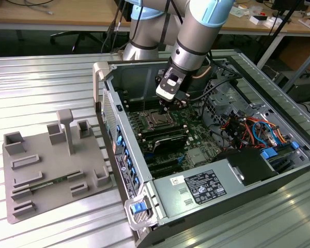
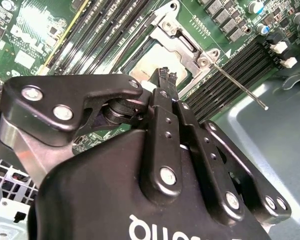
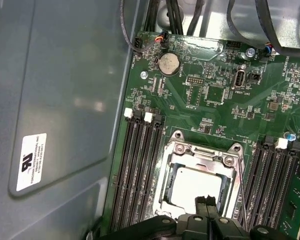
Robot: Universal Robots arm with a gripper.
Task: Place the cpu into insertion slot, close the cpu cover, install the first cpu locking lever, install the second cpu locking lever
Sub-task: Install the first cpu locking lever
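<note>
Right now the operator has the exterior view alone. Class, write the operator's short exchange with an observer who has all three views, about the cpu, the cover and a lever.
Operator: From here I can't judge it. Is the cpu seated?
Observer: Yes. In the first wrist view the cpu lies flat, silver top up, inside the window of the cover.
Operator: Is any lever loose?
Observer: One looks loose. In the second wrist view a thin lever sticks out from the cover's corner across the memory slots, its tip free.
</note>
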